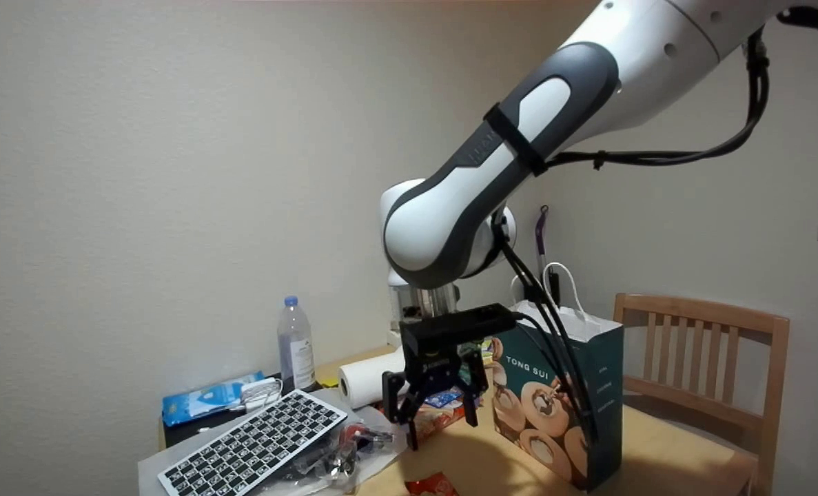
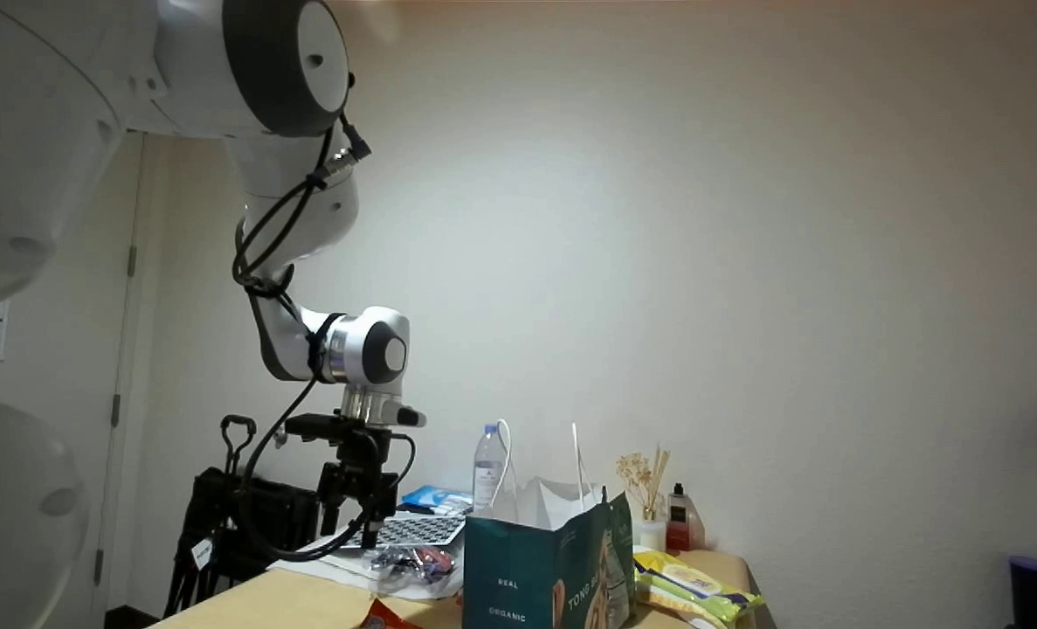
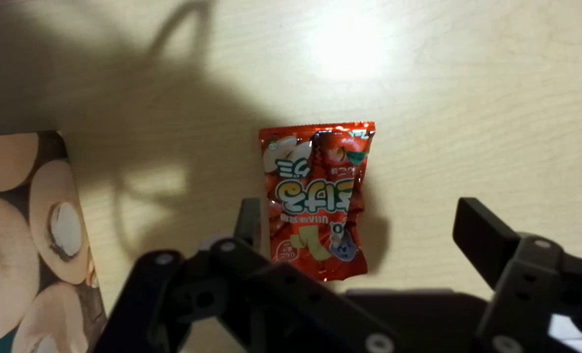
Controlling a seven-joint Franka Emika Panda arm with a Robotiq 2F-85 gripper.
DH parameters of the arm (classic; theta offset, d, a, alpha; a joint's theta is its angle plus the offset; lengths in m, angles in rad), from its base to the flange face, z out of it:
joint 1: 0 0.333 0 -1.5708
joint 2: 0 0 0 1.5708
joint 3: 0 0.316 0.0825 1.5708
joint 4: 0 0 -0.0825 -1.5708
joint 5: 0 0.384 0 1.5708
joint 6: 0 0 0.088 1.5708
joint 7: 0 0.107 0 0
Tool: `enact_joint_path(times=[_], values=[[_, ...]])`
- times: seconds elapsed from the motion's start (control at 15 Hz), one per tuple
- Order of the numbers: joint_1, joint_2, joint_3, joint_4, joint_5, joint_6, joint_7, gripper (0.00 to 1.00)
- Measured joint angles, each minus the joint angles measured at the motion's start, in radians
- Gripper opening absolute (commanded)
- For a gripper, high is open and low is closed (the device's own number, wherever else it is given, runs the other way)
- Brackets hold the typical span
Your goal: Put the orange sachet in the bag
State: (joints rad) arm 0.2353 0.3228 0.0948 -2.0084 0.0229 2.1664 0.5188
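The orange sachet (image 3: 315,201) lies flat on the wooden table in the wrist view. Part of it also shows at the bottom edge of both exterior views (image 1: 433,485) (image 2: 384,617). My gripper (image 3: 364,220) is open and empty, above the table. In the wrist view the sachet appears between the fingers, close to the left one. The gripper also shows in both exterior views (image 1: 443,428) (image 2: 350,530). The teal bag (image 1: 553,399) stands upright on the table beside the gripper, its white handles up. It also shows in an exterior view (image 2: 518,568) and at the wrist view's left edge (image 3: 55,235).
A keyboard (image 1: 253,441) and a clear plastic bag (image 1: 343,455) lie on the table. A water bottle (image 1: 296,348) and a white paper roll (image 1: 371,377) are farther back. A yellow-green pack (image 2: 693,585) lies beyond the bag. A wooden chair (image 1: 705,306) stands at the table.
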Motion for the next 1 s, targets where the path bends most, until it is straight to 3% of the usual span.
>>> enact_joint_path(times=[0.47, 1.0], values=[[0.013, 0.257, -0.017, 0.149, -0.001, -0.071, -0.031, 1.00], [0.033, 0.290, -0.044, 0.175, -0.021, -0.061, -0.021, 1.00]])
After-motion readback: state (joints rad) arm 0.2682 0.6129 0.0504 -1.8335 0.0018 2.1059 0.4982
